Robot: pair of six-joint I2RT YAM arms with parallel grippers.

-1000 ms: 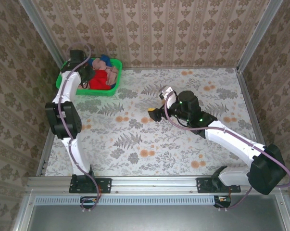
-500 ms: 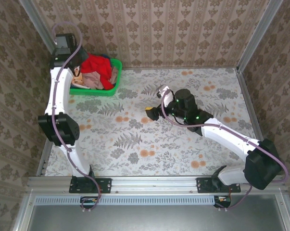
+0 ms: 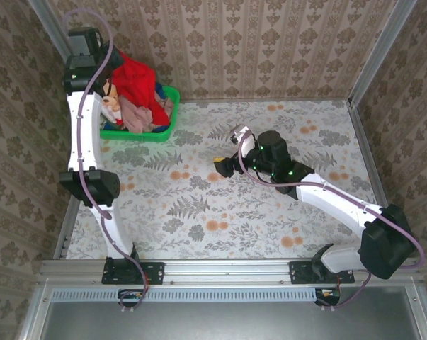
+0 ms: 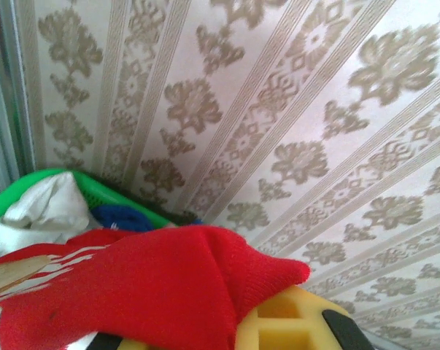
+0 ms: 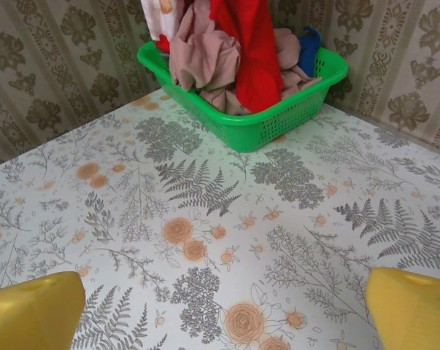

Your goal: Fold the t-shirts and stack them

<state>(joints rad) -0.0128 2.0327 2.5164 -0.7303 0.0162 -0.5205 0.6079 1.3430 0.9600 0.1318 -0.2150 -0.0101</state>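
Left gripper (image 4: 278, 328): fingers pressed together, pinching a fold of the red t-shirt (image 4: 132, 292).
Right gripper (image 5: 220, 310): fingers spread wide, holding nothing, well above the table (image 5: 205, 219).
Position: shirt hangs from the pinch, its hem in the green basket (image 3: 169, 122) at the far left.
Risk: the pink shirt (image 5: 201, 55) may snag and drag out, or the thin pinch may slip.
Appearance: bright red, crumpled, print partly hidden.

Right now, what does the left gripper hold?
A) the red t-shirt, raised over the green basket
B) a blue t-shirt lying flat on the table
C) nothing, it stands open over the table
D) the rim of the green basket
A: the left gripper is shut on the red t-shirt, which hangs from it above the green basket.
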